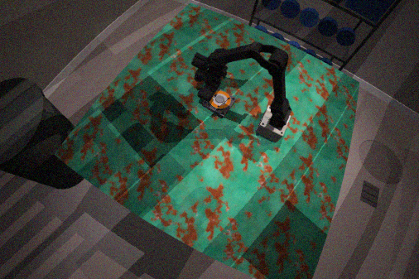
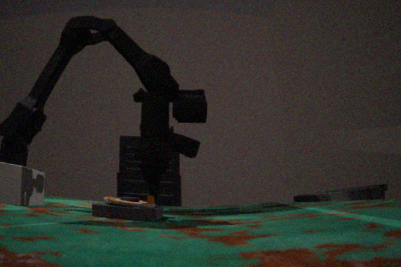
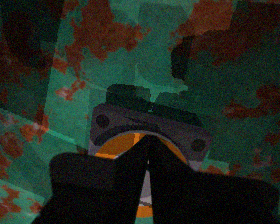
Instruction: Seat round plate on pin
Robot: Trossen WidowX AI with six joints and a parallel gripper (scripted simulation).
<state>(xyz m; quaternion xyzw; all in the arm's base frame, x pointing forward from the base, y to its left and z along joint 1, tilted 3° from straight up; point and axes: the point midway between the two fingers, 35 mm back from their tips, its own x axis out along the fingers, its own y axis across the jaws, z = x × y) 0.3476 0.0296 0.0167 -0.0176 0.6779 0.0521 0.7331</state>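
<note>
Orange tab (image 2: 150,200), exterior view.
</note>
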